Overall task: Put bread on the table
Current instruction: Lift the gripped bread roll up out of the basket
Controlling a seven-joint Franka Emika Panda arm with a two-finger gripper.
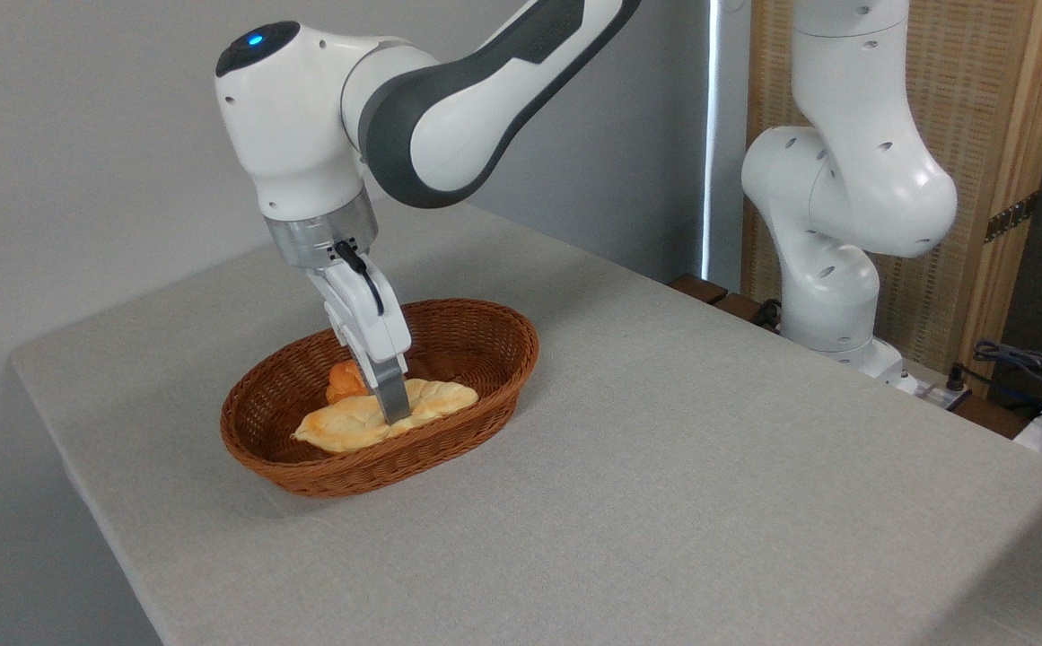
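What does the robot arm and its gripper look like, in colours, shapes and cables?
The arm has rounded glossy white shells with dark grey bands at the joints, and a dark cap with a small blue light on top. A silver metal ring joins the wrist to the white gripper, which has a short black cable along its side and grey metal fingers.
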